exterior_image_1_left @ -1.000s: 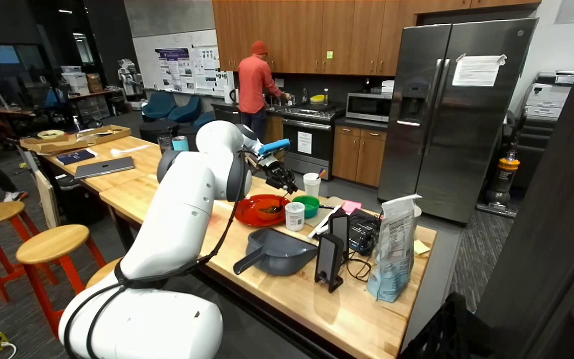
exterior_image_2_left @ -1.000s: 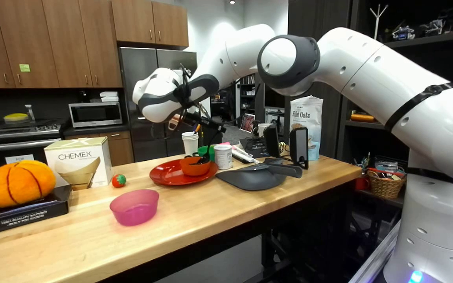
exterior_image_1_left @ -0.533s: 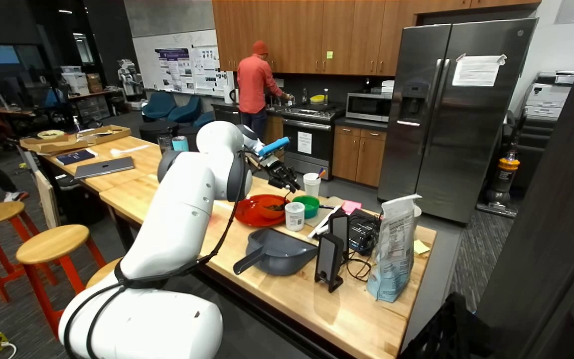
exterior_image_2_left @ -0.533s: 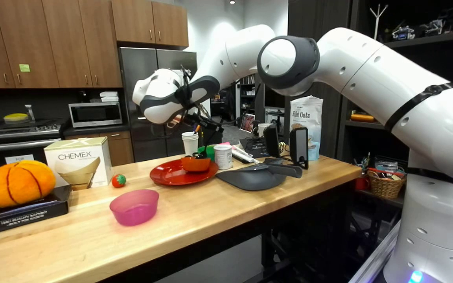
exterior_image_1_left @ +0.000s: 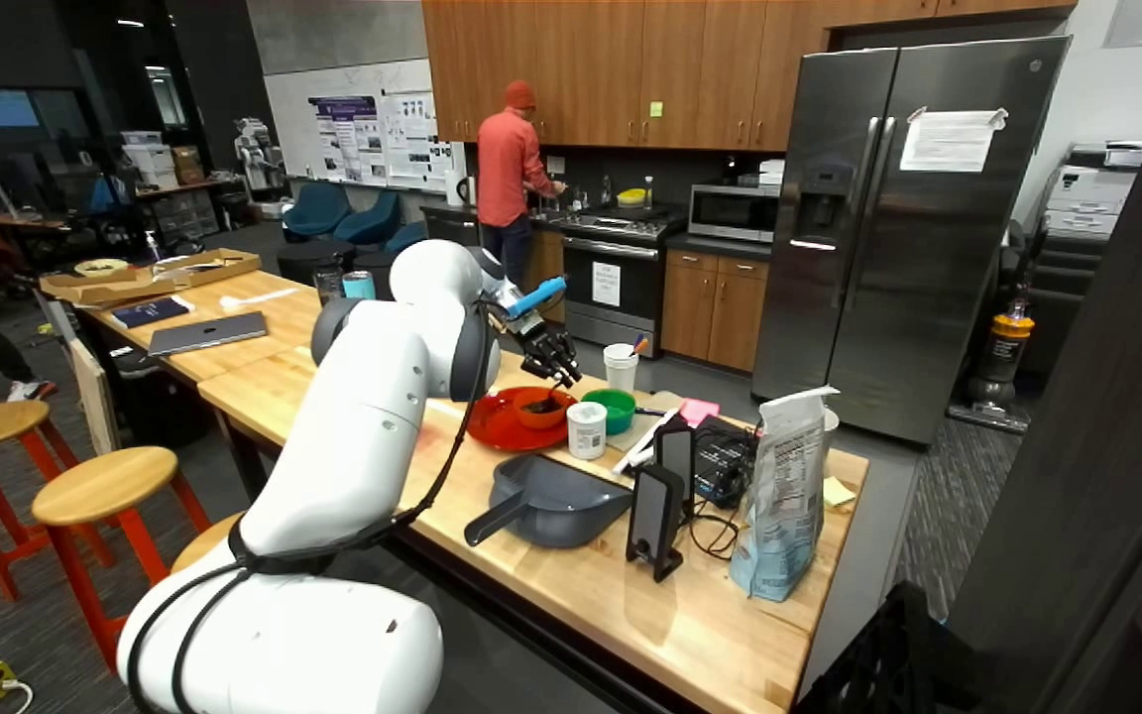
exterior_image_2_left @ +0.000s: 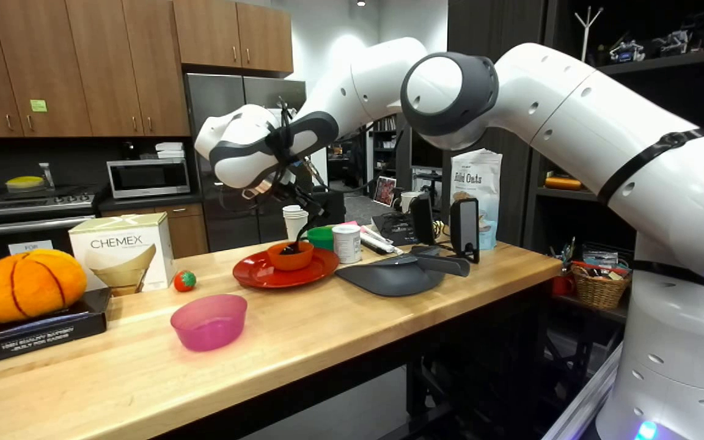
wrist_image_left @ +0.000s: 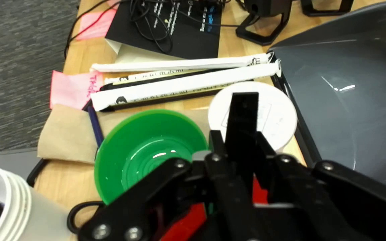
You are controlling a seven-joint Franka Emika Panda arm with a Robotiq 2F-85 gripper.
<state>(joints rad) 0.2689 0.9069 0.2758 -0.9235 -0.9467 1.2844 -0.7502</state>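
My one gripper (wrist_image_left: pixel 237 144) is pinched onto one black utensil (wrist_image_left: pixel 243 124), its fingers parted only by the handle's thickness. In an exterior view the utensil slants down toward 7 o'clock into one orange bowl (exterior_image_2_left: pixel 291 263), its dark head inside; I can't make out what else the bowl contains. That bowl sits on one red plate (exterior_image_2_left: pixel 256 274).

From the fingertips in my wrist view I count one green bowl (wrist_image_left: pixel 146 134) at 9 o'clock, one lidded white tub (wrist_image_left: pixel 276 113) at 1 with its contents hidden, one grey dustpan (wrist_image_left: pixel 364 93) at 2, and one stack of white cups (wrist_image_left: pixel 35 211) between 8 and 9. In an exterior view at least two pens (exterior_image_1_left: pixel 640 343) stand in that stack, and two black speakers (exterior_image_1_left: pixel 652 516) lie between 4 and 5 o'clock from the gripper.
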